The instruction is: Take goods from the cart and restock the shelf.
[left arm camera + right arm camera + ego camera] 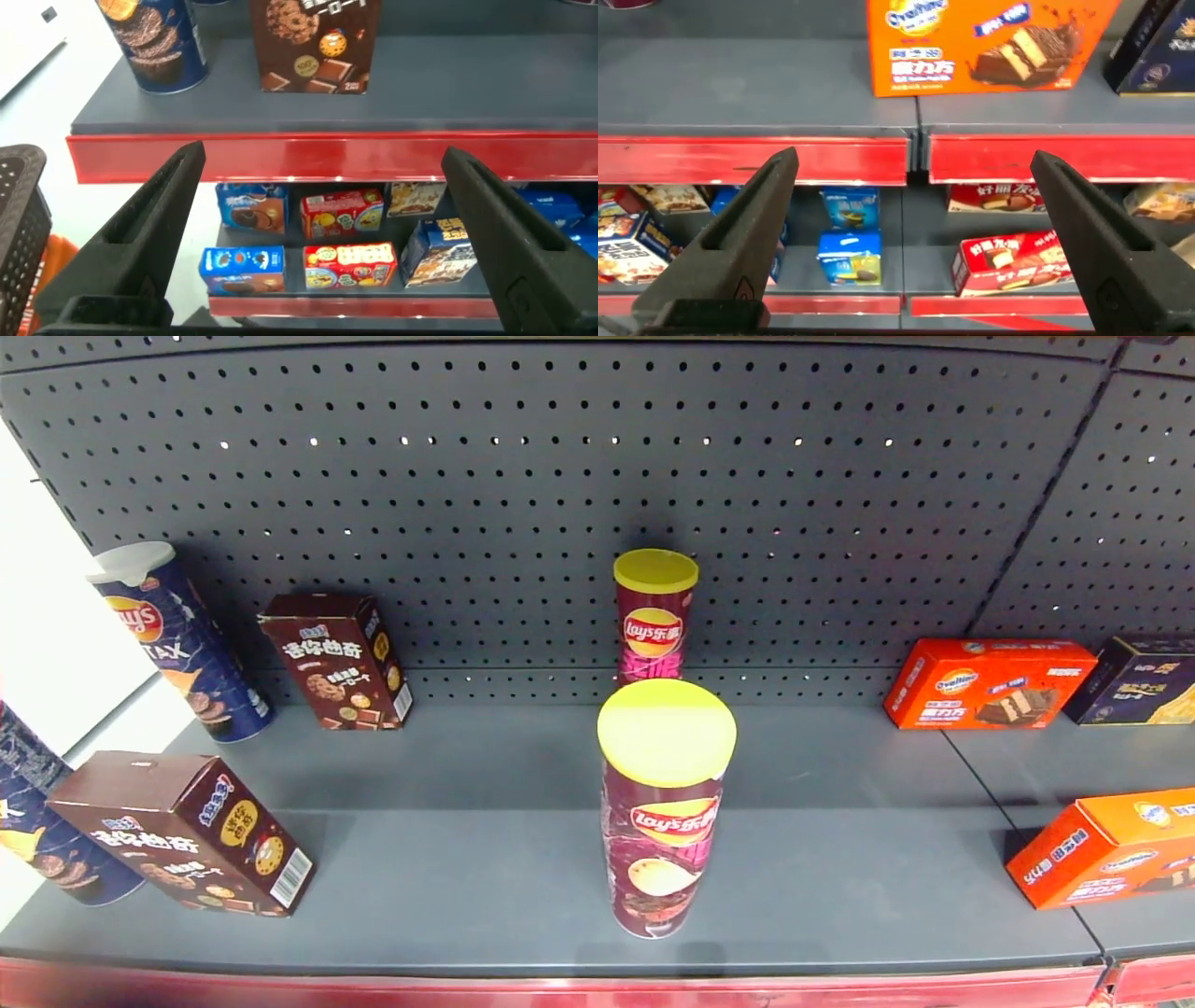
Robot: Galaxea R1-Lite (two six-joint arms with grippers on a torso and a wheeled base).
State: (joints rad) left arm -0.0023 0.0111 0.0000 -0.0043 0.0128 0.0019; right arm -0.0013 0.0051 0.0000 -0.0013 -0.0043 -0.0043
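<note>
Two maroon chip cans with yellow lids stand upright on the grey shelf [467, 859], one at the front [661, 812] and one behind it [653, 616] by the pegboard. My left gripper [318, 233] hangs open and empty below the shelf's red front edge [327, 157], facing a brown cookie box [313, 42] and a blue chip can [157, 42]. My right gripper [915, 233] is open and empty too, in front of the red edge [757, 159], below an orange wafer box [990, 42].
On the shelf's left are two blue chip cans [182, 639] and two brown cookie boxes [182, 835]. Orange boxes [985, 681] and a dark box [1144, 677] lie at right. A lower shelf holds small snack boxes [341, 266]. A black basket [19, 224] is beside the left gripper.
</note>
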